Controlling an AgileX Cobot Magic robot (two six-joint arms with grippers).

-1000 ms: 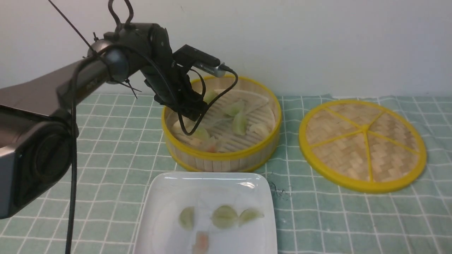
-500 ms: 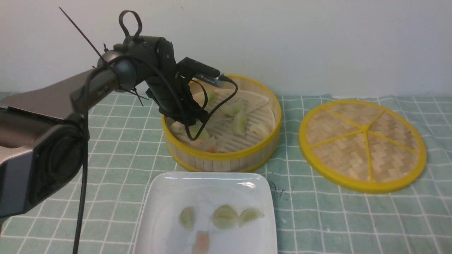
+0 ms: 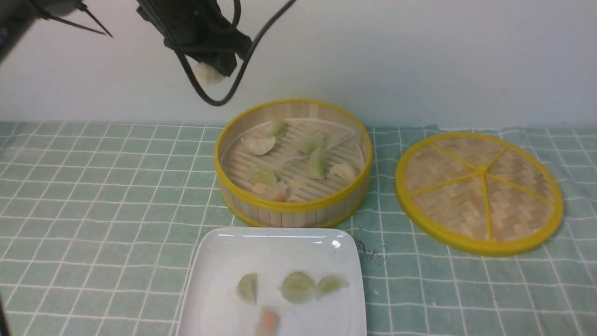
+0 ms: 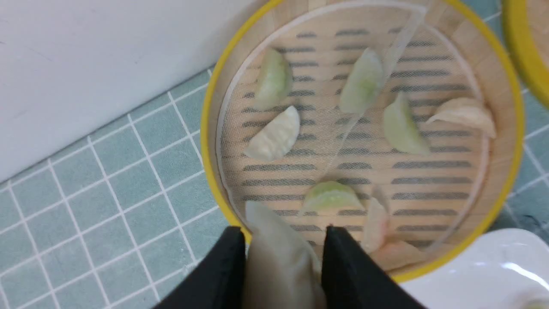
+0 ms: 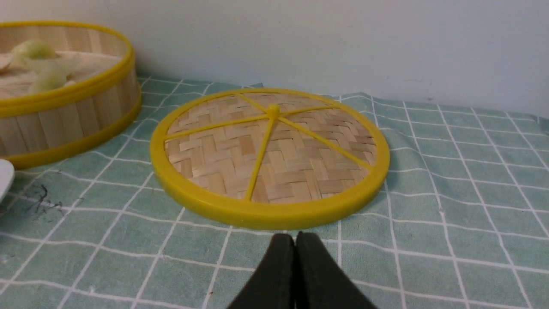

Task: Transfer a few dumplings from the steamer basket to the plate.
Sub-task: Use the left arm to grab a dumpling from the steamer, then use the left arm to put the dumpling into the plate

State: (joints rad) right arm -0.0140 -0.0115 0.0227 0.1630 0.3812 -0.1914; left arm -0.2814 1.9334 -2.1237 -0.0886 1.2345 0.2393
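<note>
My left pincer (image 4: 283, 235) grips a whitish dumpling (image 4: 274, 262), high above the steamer basket (image 3: 289, 212) to clear its rim. Next, the plate (image 3: 219, 254)

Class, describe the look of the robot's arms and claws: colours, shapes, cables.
The left claw and right claw both have matte black, wedge-shaped fingers narrowing to blunt tips, without markings. What shows of the left arm is black too, with a black cable looping under it.
</note>
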